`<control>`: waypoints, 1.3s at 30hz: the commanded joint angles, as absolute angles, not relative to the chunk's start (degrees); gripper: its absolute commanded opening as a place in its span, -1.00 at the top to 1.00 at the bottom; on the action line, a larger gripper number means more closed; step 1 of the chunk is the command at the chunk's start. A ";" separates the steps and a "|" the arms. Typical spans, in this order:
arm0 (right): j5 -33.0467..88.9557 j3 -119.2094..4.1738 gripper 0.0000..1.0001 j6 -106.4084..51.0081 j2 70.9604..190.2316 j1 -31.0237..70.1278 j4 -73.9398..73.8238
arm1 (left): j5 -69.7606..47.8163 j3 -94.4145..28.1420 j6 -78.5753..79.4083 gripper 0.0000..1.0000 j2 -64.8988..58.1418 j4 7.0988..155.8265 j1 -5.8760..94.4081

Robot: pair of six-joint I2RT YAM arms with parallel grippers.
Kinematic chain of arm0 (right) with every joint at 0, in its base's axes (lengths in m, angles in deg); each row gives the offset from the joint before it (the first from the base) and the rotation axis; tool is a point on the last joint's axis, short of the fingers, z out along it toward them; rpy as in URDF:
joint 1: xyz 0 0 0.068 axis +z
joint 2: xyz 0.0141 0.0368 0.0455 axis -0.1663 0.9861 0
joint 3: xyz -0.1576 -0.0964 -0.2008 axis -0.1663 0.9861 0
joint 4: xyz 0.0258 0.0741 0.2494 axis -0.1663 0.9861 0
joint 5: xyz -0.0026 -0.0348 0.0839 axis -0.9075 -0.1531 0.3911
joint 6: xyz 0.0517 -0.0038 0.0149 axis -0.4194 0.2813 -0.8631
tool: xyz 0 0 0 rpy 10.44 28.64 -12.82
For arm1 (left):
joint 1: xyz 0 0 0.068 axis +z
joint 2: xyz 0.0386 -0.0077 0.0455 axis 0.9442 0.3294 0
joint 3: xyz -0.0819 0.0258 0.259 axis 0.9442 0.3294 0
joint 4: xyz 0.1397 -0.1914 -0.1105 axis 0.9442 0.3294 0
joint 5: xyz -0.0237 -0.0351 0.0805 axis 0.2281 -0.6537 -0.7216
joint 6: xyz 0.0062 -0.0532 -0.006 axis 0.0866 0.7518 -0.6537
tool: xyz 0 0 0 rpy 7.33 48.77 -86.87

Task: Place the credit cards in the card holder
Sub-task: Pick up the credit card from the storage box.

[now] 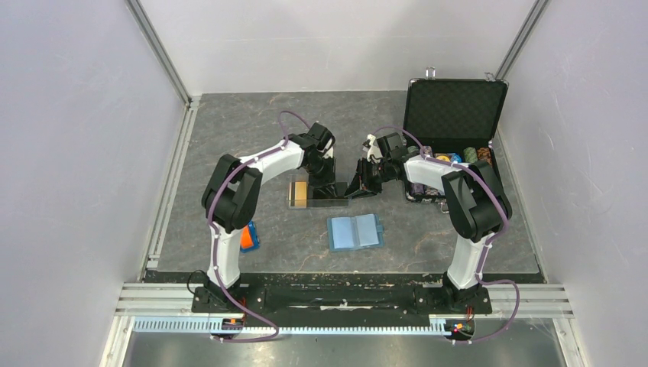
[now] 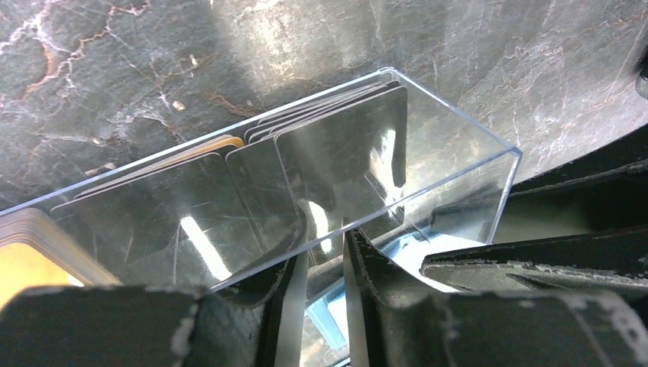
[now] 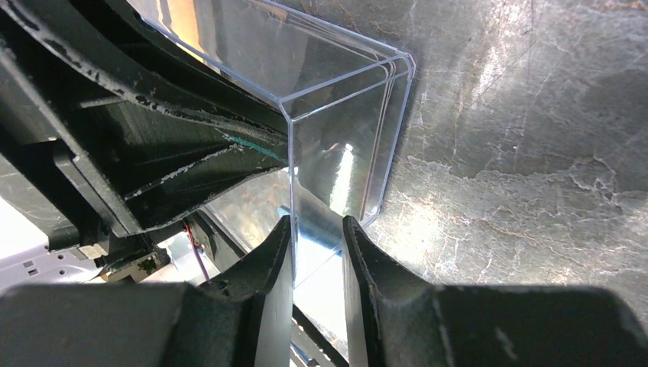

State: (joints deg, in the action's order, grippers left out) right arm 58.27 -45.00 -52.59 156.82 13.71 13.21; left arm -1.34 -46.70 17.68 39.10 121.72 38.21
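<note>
The credit cards stand in a clear plastic tray (image 1: 317, 193): orange ones (image 1: 299, 191) at its left end, black ones (image 2: 336, 172) further right. The light blue card holder (image 1: 355, 232) lies open on the table in front of the tray. My left gripper (image 1: 326, 186) points down at the tray's near wall (image 2: 321, 243), its jaws a narrow gap apart with only clear plastic between them. My right gripper (image 1: 358, 183) is at the tray's right end (image 3: 344, 153), its jaws closed round the corner wall. The fingers (image 3: 279, 252) hold no card.
An open black chip case (image 1: 455, 115) with coloured chips stands at the back right. An orange-and-blue block (image 1: 249, 235) lies near the left arm's base. Metal rails run along the table's left and near edges.
</note>
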 commanded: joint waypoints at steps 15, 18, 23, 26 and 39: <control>64.43 -44.13 0.77 -52.08 155.34 14.42 14.18 | 0.58 -49.65 18.03 0.73 38.05 118.54 37.81; 64.43 -44.11 0.77 -52.09 155.29 14.42 14.15 | 0.11 -50.11 18.13 0.83 37.21 118.65 37.87; 64.43 -44.17 0.77 -52.08 155.33 14.42 14.17 | -0.86 -52.12 17.13 0.95 37.76 121.74 37.81; 64.41 -44.27 0.77 -52.03 155.33 14.42 14.19 | -1.47 -52.46 16.78 0.96 37.83 122.63 37.81; 63.74 -45.00 0.74 -52.33 154.37 14.42 14.62 | -8.71 -53.60 14.43 0.28 38.11 129.81 37.81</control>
State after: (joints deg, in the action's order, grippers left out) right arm 59.49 -44.73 -52.35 156.80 13.91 13.81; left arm -3.81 -52.69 16.76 39.73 127.49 37.55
